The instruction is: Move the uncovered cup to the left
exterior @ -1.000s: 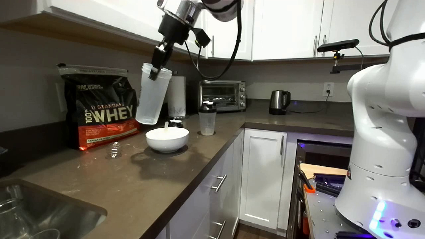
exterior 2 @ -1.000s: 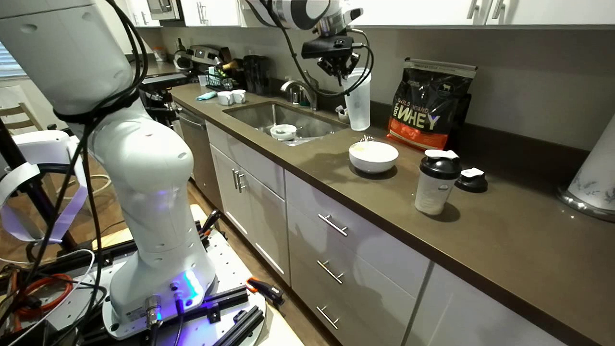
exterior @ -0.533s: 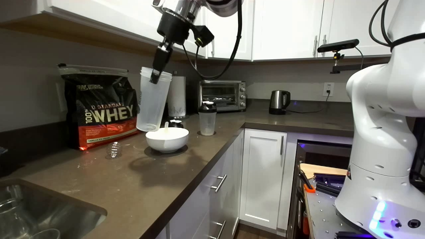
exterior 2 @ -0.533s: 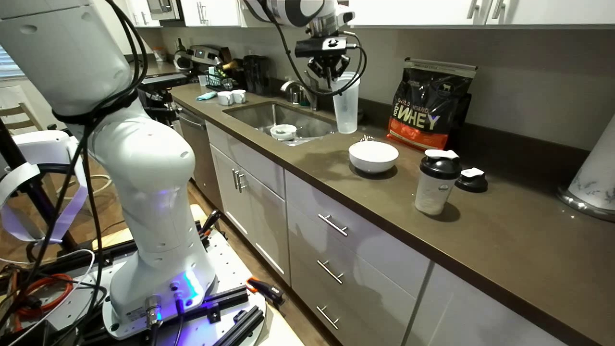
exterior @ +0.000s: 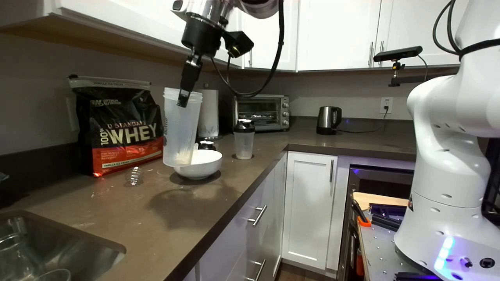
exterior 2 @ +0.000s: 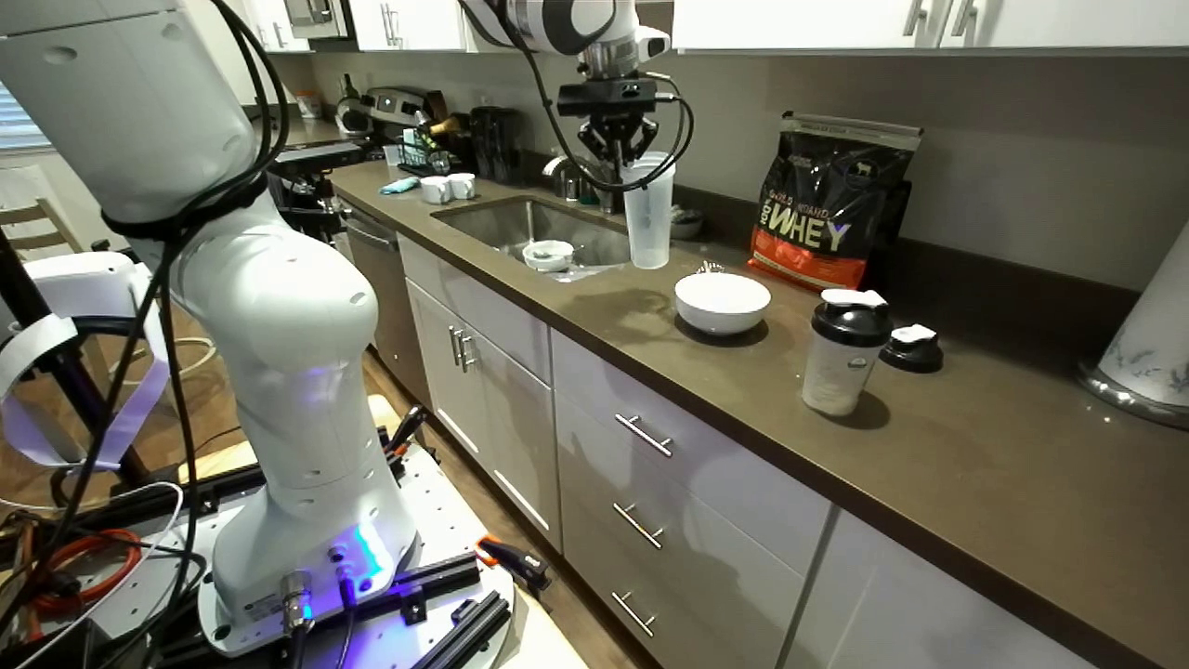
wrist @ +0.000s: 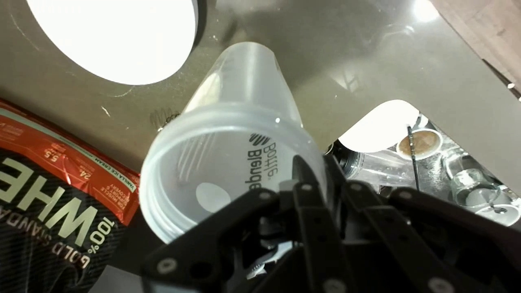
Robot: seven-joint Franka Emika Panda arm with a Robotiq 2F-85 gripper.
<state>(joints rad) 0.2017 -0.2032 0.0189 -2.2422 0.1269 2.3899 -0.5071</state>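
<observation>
Gripper [exterior: 183, 100] pinching cup [exterior: 178, 132] by the rim, slightly tilted over counter [exterior: 129, 210]. Risk: rim-only grip may pivot; set down tilted at counter edge by sink [exterior: 86, 245], cup could topple in.

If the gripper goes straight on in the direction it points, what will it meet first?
Probably the counter beside the bowl, touched first by the bottom of the cup in the gripper; depth is unclear.
</observation>
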